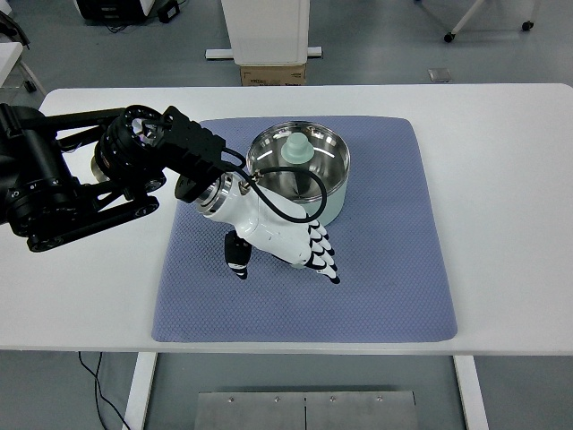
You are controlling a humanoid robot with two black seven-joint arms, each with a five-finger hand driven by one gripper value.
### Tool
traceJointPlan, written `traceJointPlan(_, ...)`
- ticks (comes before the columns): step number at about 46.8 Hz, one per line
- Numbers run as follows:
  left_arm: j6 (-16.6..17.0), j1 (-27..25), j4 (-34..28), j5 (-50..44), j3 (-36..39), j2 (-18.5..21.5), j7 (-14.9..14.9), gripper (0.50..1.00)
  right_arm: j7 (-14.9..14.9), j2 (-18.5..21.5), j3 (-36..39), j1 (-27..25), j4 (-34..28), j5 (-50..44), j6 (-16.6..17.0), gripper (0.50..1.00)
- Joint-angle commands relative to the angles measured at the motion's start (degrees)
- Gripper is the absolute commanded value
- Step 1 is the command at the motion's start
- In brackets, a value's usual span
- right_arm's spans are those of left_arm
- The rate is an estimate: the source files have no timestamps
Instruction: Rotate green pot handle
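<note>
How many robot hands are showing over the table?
1. The left hand hangs over the blue mat, just in front of the green pot. The other arm is out of view.

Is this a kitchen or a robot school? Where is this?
It looks like a robot lab, not a kitchen. The pot sits on a blue mat on a plain white table, with no stove near. The left hand reaches over it, and a bare grey floor lies behind.

Left robot hand [285, 242] palm-down, fingers curled.

Pot [309, 170] rim just beyond hand [285, 242]
</note>
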Motion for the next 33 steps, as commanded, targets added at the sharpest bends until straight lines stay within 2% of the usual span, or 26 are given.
traceJointPlan(1, 0.0, 0.0, 0.0, 1.3, 0.4, -0.1, 0.0, 1.0, 0.0, 0.0, 0.0, 0.0, 0.0, 0.0, 0.0, 1.0)
traceJointPlan(33, -0.5, -1.7, -1.2, 4.3, 2.7, 0.0, 0.0, 1.0, 0.0, 0.0, 0.0, 0.0, 0.0, 0.0, 0.0, 1.0)
